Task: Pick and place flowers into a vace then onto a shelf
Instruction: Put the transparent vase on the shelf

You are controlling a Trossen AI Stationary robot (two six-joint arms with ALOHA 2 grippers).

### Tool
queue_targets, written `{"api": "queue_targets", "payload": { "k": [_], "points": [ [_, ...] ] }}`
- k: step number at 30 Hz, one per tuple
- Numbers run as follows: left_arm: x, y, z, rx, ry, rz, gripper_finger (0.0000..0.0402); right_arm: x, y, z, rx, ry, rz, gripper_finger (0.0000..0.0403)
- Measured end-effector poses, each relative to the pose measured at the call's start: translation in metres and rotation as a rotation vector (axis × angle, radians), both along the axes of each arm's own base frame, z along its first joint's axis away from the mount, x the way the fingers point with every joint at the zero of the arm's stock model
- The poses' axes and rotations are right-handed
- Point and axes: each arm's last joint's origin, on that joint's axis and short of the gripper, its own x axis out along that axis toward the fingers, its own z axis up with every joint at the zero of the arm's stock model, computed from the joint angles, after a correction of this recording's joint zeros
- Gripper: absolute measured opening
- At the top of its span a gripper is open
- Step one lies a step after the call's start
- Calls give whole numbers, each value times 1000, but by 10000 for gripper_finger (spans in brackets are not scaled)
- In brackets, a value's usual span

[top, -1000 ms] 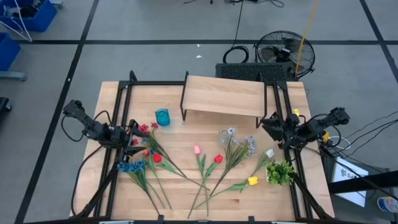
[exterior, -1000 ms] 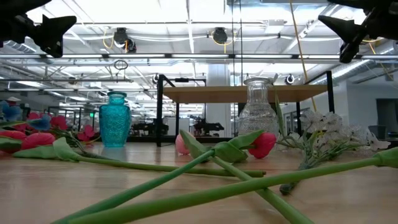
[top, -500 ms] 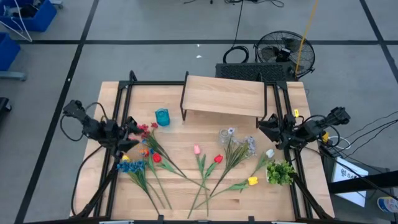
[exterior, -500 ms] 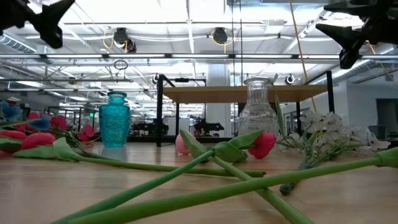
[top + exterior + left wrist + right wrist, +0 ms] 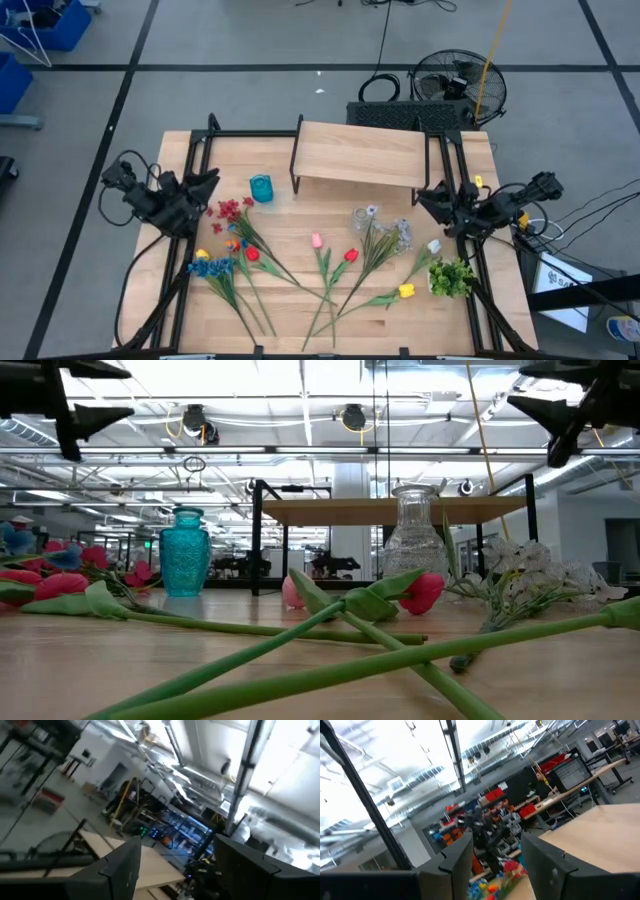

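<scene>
Several flowers (image 5: 300,270) lie flat on the tabletop, red and blue ones (image 5: 228,240) at the left, tulips (image 5: 420,592) in the middle, white ones (image 5: 398,233) at the right. A teal vase (image 5: 261,188) and a clear glass vase (image 5: 415,540) stand upright in front of the shelf (image 5: 360,155). My left gripper (image 5: 205,185) hovers open above the table's left side, beyond the red blossoms. My right gripper (image 5: 430,200) hovers open at the right edge. Both are tipped slightly upward, with nothing between the fingers (image 5: 120,867) (image 5: 455,860).
A bushy green leafy clump (image 5: 452,277) lies near the right edge. Black frame rails (image 5: 195,160) run along both sides of the table. A fan (image 5: 458,85) and cables lie on the floor beyond the far edge.
My left gripper has risen from just over the red blossoms and swung toward the table's far edge. It has tipped upward and rolled, so its fingers now stand one above the other in the low view. The flowers have not moved.
</scene>
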Motion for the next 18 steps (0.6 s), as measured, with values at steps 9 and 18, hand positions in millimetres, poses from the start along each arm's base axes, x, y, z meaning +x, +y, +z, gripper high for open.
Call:
{"api": "queue_targets", "payload": {
  "k": [9,18],
  "points": [
    [-6,1,22,8,-174,-158,255,-5,-1,24,-167,-96,-47,160],
    [-26,17,151,332,204,-45,255,20,8,107,-290,-3,-112,160]
  ]
}}
